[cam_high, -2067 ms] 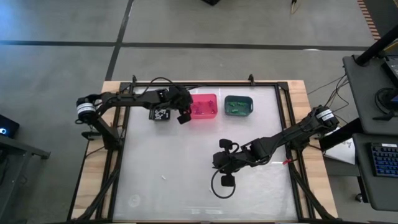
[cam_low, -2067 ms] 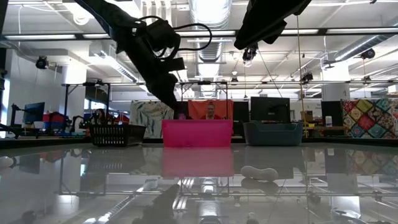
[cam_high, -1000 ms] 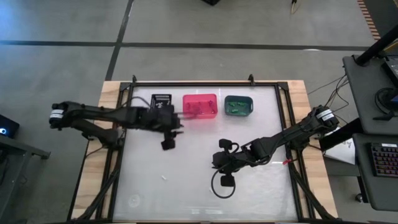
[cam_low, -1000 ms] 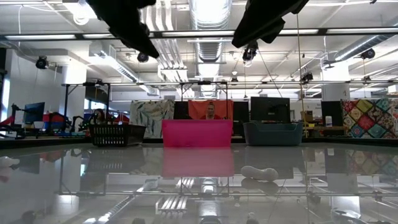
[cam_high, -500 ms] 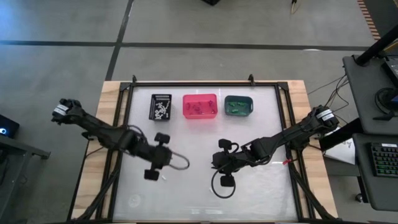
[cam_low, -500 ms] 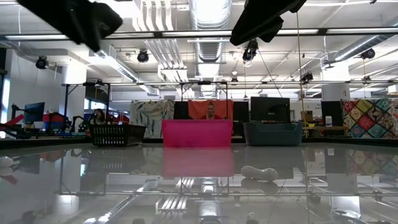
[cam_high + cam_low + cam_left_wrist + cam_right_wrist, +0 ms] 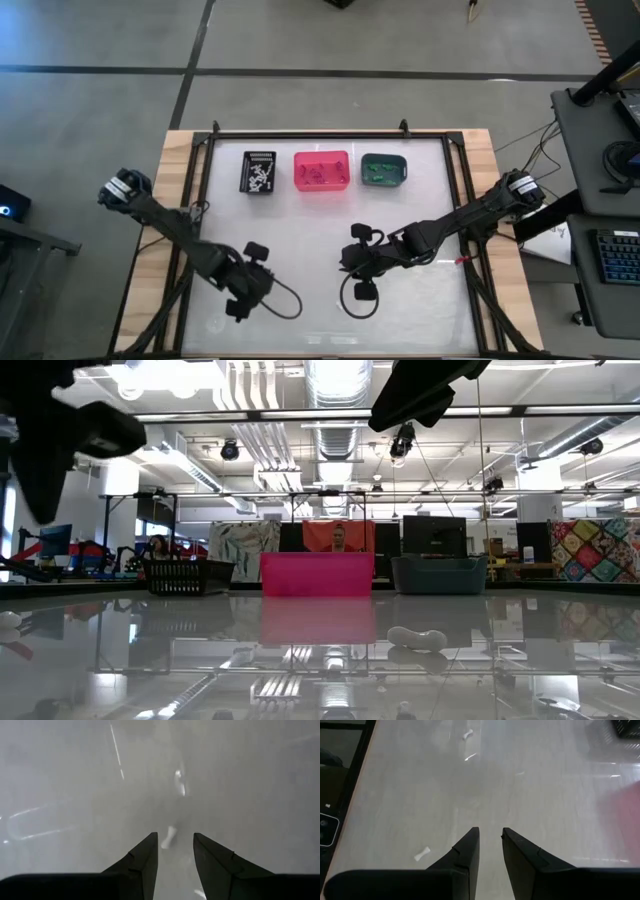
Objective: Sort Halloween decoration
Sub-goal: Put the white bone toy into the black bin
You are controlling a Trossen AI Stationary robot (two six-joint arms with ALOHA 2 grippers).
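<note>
Three bins stand in a row at the table's far side: black point(image 7: 258, 170), pink point(image 7: 322, 170) and teal point(image 7: 383, 168), each with small trinkets inside. My left gripper point(image 7: 240, 308) hangs open over the near left of the table, pointing steeply down. A white trinket point(image 7: 170, 836) lies on the table just beyond its fingertips point(image 7: 175, 840). My right gripper point(image 7: 358, 268) waits open and empty above the table's middle. Its wrist view shows two more white trinkets point(image 7: 422, 853) point(image 7: 468, 735) lying on the table. The low view shows a white trinket point(image 7: 418, 637).
A black metal frame point(image 7: 330, 135) runs around the glossy white tabletop point(image 7: 420, 200). A loose cable loop point(image 7: 358, 300) hangs below my right gripper. Bare tabletop lies between the two arms and in front of the bins.
My left gripper has swung from the left edge of the pink bin toward the table's near left, sinking and tipping to point more steeply down. It has opened partway.
</note>
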